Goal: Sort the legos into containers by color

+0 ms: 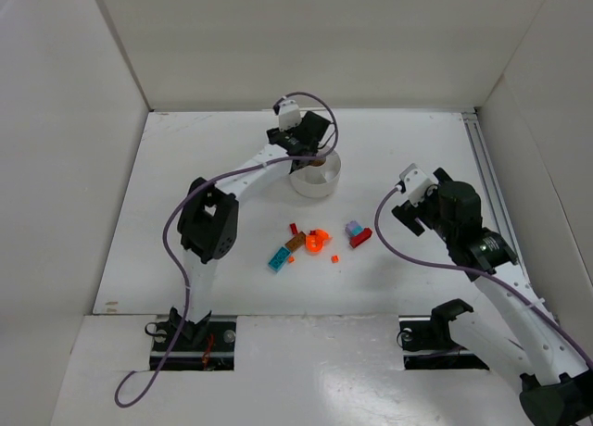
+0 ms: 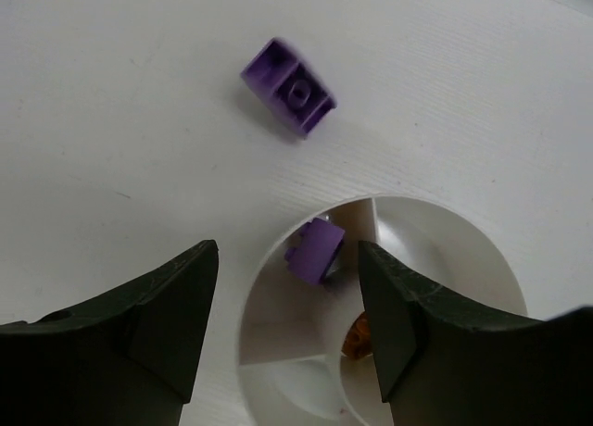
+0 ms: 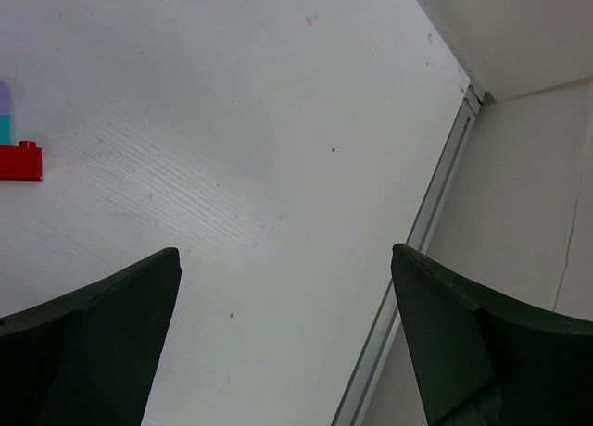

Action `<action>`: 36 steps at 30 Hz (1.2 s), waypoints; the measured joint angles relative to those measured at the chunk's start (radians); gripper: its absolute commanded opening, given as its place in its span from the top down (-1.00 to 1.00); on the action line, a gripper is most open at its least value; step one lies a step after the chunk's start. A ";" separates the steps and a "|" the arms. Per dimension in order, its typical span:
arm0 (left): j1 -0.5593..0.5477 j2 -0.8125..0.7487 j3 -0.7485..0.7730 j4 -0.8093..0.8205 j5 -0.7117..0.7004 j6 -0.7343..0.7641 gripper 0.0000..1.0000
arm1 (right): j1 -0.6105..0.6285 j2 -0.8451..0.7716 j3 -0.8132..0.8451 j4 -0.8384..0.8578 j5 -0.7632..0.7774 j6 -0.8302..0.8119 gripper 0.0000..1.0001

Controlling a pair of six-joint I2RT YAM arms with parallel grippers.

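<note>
Top: I see left end effector [image 1: 310, 150] over dish [image 1: 326, 181] near far edge of surface [image 1: 185, 213], loose legos [image 1: 315, 241] centre | Left wrist: jaws spread, empty; purple brick [image 2: 313, 250] in a wedge section, second purple brick [image 2: 289, 85] outside | Right wrist: right end effector [image 3: 284, 259] spread, empty.

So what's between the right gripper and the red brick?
Nothing, just bare table. The right wrist view shows the red brick at its left edge, with nothing lying between it and the open right gripper. The top view agrees.
</note>
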 measured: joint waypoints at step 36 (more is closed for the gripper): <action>0.409 0.368 0.334 0.415 0.933 0.678 -0.98 | 0.000 0.087 0.029 -0.007 0.014 -0.001 -0.99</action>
